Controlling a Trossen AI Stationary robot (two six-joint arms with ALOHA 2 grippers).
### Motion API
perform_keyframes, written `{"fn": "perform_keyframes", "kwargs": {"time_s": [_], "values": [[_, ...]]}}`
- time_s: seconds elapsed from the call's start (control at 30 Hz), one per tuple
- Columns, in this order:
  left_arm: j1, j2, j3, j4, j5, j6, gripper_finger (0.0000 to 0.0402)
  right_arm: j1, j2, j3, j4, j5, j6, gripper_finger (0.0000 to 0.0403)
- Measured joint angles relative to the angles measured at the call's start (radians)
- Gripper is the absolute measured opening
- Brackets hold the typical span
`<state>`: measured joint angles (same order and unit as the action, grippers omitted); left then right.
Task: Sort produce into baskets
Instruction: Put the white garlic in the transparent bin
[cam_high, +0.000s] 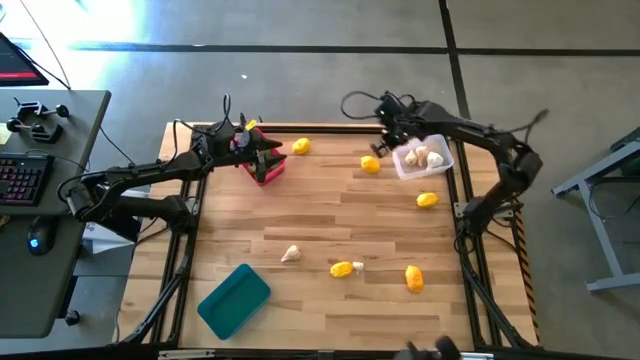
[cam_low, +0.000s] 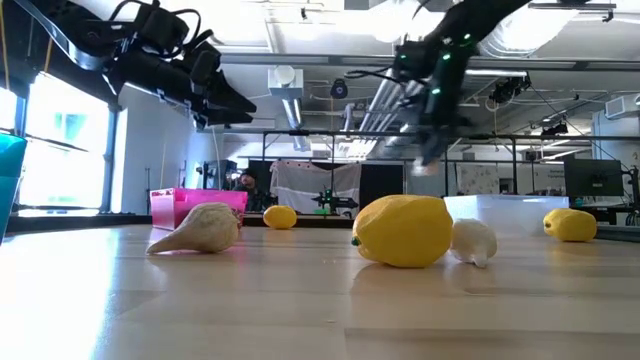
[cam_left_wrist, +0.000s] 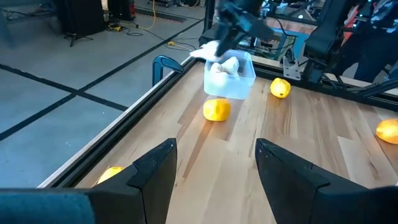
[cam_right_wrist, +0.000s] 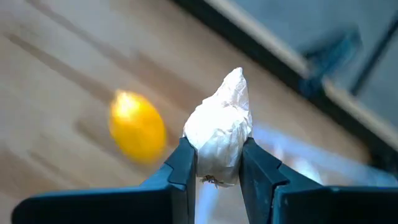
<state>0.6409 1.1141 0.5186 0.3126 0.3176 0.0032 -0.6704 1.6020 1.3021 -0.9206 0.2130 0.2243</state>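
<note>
Two arms in play. Right pincer (cam_right_wrist: 216, 167) is clamped on a white garlic-like bulb (cam_right_wrist: 219, 134), moving toward the whitish translucent plastic tray (cam_high: 423, 158) near the worktop's far right corner; that tray already holds several white bulbs. Left pincer (cam_left_wrist: 214, 168) hovers with fingers apart above the bright pink plastic tray (cam_high: 264, 165) at the far edge, holding nothing. Teal plastic tray (cam_high: 234, 299) sits near the front left corner. Yellow lemon-like ovals lie loose, one (cam_high: 370, 165) just beside the whitish tray. Another white bulb (cam_high: 290, 254) lies mid-worktop. To do the drop well: centre the bulb over the tray's interior, lower it close to the other bulbs, then release, so it doesn't bounce over the rim.
</note>
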Motion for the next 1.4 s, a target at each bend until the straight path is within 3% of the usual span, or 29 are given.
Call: {"fn": "perform_keyframes", "kwargs": {"time_s": [0.2, 0.37, 0.53, 0.77, 1.1, 1.23, 1.4], "values": [[-0.011, 0.000, 0.000, 0.031, 0.000, 0.001, 0.0204, -0.030, -0.158, -0.169, -0.097, 0.023, 0.141, 0.0070], [-0.014, 0.000, 0.000, 0.062, 0.000, 0.016, 0.0204, -0.089, -0.218, -0.311, -0.016, 0.016, 0.167, 0.0070], [-0.014, 0.000, 0.000, 0.060, 0.000, 0.009, 0.0204, -0.128, -0.220, -0.415, 0.118, -0.042, 0.082, 0.0070], [-0.021, 0.000, 0.000, 0.059, 0.000, 0.001, 0.0204, -0.129, -0.220, -0.463, 0.238, -0.077, 0.037, 0.0070], [-0.021, 0.000, 0.000, 0.059, 0.000, 0.000, 0.0204, -0.130, -0.171, -0.468, 0.273, -0.110, -0.005, 0.0080], [-0.021, 0.000, 0.000, 0.059, -0.017, -0.009, 0.0204, -0.126, -0.170, -0.462, 0.271, -0.097, -0.023, 0.0106], [-0.035, 0.000, 0.000, 0.040, -0.042, -0.055, 0.0204, -0.096, -0.170, -0.422, 0.217, -0.072, -0.054, 0.0182]]}}
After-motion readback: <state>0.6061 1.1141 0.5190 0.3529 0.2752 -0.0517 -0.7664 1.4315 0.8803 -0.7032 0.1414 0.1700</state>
